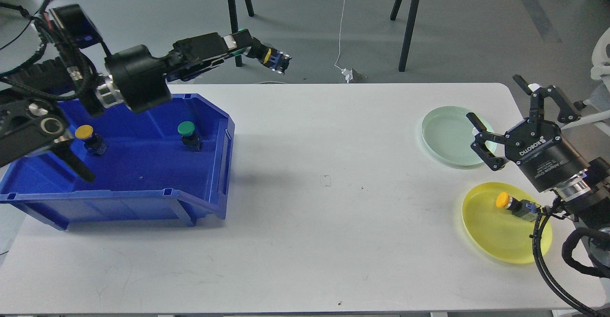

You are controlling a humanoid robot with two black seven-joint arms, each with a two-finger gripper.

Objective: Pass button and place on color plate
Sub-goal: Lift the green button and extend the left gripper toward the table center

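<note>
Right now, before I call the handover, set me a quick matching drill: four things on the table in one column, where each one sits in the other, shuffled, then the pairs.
Things
1. green button
2. held button
3. green plate
4. right gripper

Places
A. clamped in the left gripper, raised beyond the table's far edge
B. open, above the green plate's near right rim
C. inside the blue bin, right of a yellow-capped button
D. empty, behind the yellow plate that holds a yellow button

Pairs: 1-C, 2-A, 3-D, 4-B
</note>
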